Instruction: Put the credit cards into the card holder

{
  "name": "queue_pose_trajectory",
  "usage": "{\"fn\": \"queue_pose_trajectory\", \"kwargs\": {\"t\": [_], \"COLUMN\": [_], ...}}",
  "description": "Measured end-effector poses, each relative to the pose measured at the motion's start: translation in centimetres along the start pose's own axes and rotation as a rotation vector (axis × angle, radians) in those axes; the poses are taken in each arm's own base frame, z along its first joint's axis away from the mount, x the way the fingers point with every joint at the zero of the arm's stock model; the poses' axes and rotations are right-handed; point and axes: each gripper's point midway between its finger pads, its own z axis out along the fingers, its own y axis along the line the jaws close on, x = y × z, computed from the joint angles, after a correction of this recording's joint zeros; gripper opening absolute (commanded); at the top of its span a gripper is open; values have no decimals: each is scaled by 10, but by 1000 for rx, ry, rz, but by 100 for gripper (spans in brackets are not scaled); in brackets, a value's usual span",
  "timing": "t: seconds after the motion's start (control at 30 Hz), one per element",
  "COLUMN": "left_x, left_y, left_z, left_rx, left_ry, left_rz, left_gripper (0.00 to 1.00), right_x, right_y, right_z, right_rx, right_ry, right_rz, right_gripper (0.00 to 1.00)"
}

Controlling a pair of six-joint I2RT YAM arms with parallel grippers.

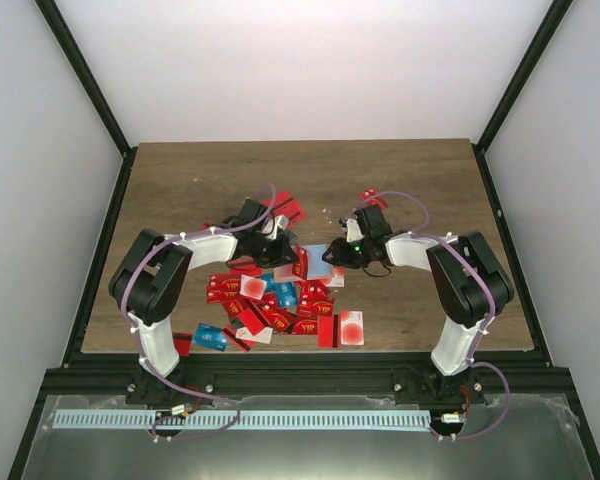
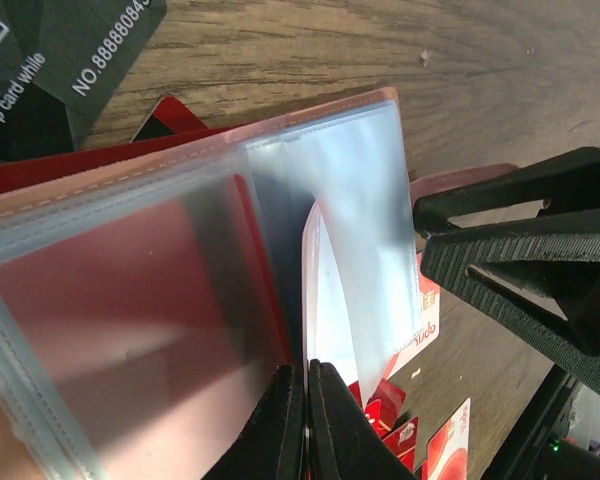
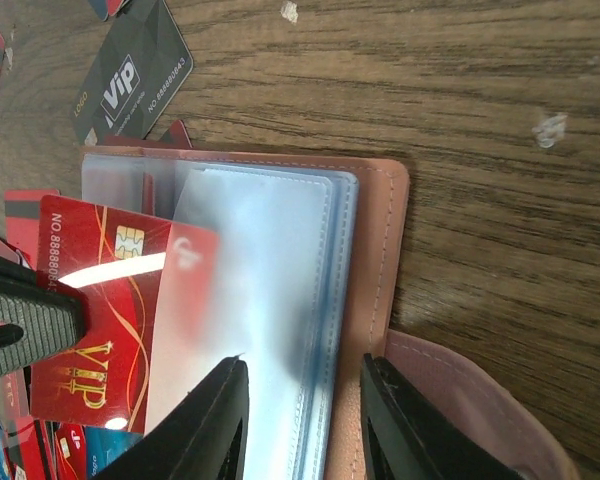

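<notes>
The card holder (image 3: 375, 260) lies open on the table, tan cover down and clear sleeves (image 3: 270, 300) up; it is between both grippers in the top view (image 1: 317, 256). My left gripper (image 2: 307, 400) is shut on a red VIP credit card (image 3: 100, 320), whose far end is under a clear sleeve (image 2: 360, 230). My right gripper (image 3: 305, 400) has its jaws apart, one tip on the clear sleeves and one on the tan cover. Many red, blue and white credit cards (image 1: 280, 300) lie scattered in front of the arms.
A dark grey VIP card (image 3: 130, 75) lies just beyond the holder, also in the left wrist view (image 2: 70, 50). More red cards (image 1: 285, 208) lie behind the left gripper and one (image 1: 370, 197) behind the right. The right gripper's finger (image 2: 520, 260) is close beside the sleeve.
</notes>
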Motion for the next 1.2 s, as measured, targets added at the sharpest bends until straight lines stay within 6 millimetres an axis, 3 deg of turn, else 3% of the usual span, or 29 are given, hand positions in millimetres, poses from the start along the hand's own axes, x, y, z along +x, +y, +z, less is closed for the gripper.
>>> {"fn": "queue_pose_trajectory", "kwargs": {"t": [0.6,1.2], "left_x": [-14,-3], "left_y": [-5,-3], "left_z": [6,10], "left_rx": [65,143], "left_ry": [-40,-33], "left_rz": [-159,-299], "left_gripper": [4,4], "right_x": [2,5], "right_y": [1,-3], "right_z": [1,1], "right_rx": [-23,-36], "right_ry": [0,-12], "right_rz": [-6,-6], "right_gripper": [32,18]}}
